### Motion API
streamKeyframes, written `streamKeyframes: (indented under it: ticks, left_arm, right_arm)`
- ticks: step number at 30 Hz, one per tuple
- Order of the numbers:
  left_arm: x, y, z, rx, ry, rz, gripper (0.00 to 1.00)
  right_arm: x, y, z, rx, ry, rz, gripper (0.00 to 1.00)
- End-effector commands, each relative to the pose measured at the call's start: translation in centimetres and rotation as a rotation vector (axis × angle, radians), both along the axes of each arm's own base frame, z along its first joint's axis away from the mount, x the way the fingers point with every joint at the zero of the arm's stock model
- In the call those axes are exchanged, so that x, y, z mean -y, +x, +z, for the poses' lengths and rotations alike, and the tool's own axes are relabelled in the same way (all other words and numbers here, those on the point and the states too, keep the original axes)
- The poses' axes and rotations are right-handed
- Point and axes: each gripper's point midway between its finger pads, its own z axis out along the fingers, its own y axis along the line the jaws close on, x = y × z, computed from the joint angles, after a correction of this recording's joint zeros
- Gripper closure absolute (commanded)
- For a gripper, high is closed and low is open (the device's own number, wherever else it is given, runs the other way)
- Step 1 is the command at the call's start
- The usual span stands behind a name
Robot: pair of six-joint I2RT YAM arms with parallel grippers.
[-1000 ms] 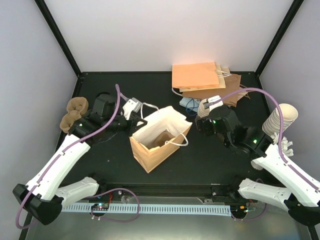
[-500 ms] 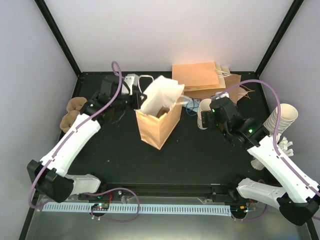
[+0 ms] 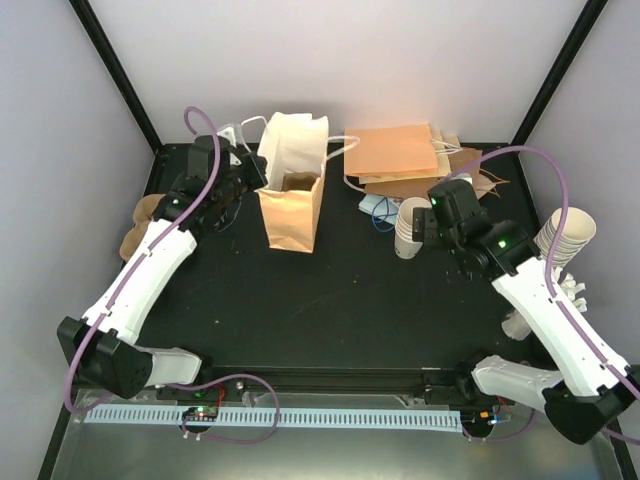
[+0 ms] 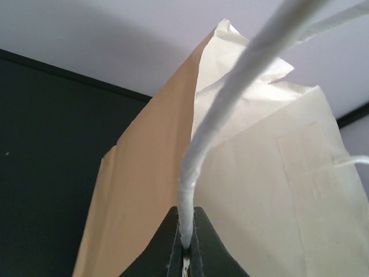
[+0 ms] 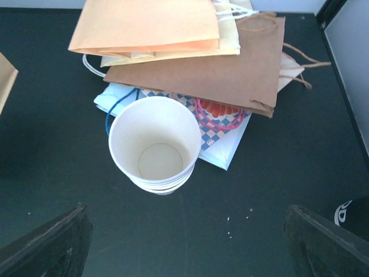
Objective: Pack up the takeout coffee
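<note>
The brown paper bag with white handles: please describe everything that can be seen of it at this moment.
The brown paper bag stands upright on the black table, near its far left corner, with its mouth open upward. Outside it looks like tan kraft paper; inside it is cream-white and creased. One twisted white cord handle is pinched in the shut left gripper; the other loop hangs free. Something dark brown lies inside, but what it is cannot be told.

The paper bag (image 3: 292,205) stands back left, the cup carriers (image 3: 132,243) at the edge to its left. Back right lies a pile of flat bags (image 3: 395,152), a stack of cups (image 3: 410,228) standing just before it.
</note>
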Motion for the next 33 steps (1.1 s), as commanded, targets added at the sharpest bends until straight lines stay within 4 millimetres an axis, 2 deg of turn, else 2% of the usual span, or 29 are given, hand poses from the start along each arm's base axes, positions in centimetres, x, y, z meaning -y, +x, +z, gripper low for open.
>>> streamKeyframes:
  ticks: [1,6,9,12,14,17,21,27,33]
  left_arm:
    - [-2.1,1.7,1.9,0.092,-0.102,0.153,0.99]
    - [-2.9,3.6,-0.4,0.042,-0.154,0.235,0.98]
    - [-2.2,4.4,-1.4,0.030,-0.182,0.214,0.98]
    - [-1.0,5.0,-3.3,-0.022,-0.192,0.172,0.98]
    - [-0.4,5.1,-4.6,-0.066,-0.199,0.151,0.98]
    - [0.0,5.1,-5.9,-0.098,-0.221,0.144,0.97]
    - [-0.2,5.0,-6.3,-0.092,-0.228,0.153,0.91]
    - [-0.1,4.1,-5.1,-0.069,-0.205,0.117,0.45]
    - [-1.0,1.4,-2.3,-0.032,-0.166,0.094,0.06]
  right_arm:
    - [0.2,1.1,-0.3,-0.058,0.076,-0.054,0.07]
    - [0.5,2.0,-1.2,-0.117,0.085,-0.115,0.07]
    - [0.6,2.4,-1.9,-0.145,0.079,-0.129,0.07]
    - [1.0,2.7,-2.3,-0.159,0.084,-0.141,0.08]
    - [1.8,2.9,-2.1,-0.157,0.053,-0.179,0.14]
    - [1.8,3.5,-2.6,-0.175,0.064,-0.180,0.22]
    - [1.9,4.6,-3.9,-0.212,0.103,-0.192,0.36]
    - [1.7,6.2,-4.7,-0.224,0.106,-0.203,0.47]
    - [1.9,7.2,-5.3,-0.222,0.089,-0.238,0.52]
